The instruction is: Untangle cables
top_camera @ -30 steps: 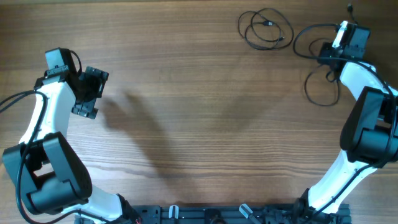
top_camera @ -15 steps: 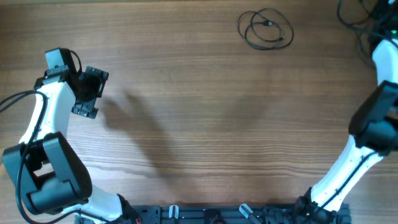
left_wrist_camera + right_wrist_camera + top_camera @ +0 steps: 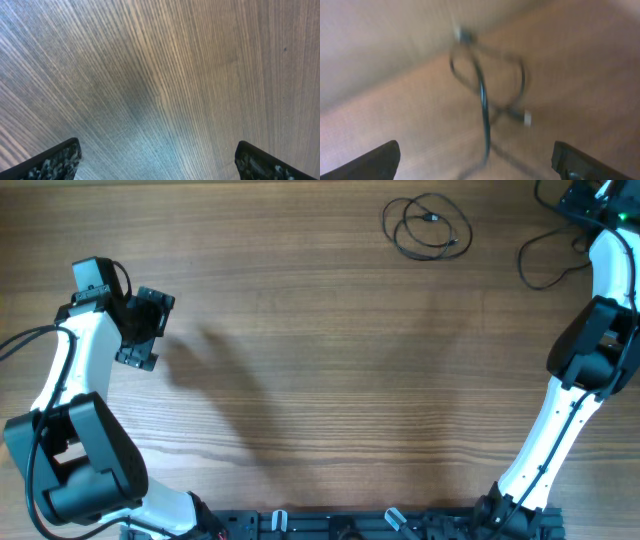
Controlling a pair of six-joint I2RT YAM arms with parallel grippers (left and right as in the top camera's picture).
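Both seem untangled: the coiled cable (image 3: 428,227) lies at the table's far edge, the loose cable (image 3: 483,105) by the far right corner beside the open-jawed right gripper (image 3: 479,161), likely awaiting straightening.

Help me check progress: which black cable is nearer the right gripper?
The loose cable beside the right gripper at the table's far-right edge; the coiled cable lies apart, farther left.

Overhead view: bright, even light; soft diffuse shadows on the table (image 3: 300,330) toward 4 o'clock. Left wrist view — pale sheen at 6 o'clock. Right wrist view — heavy motion blur smears the cable (image 3: 484,110).
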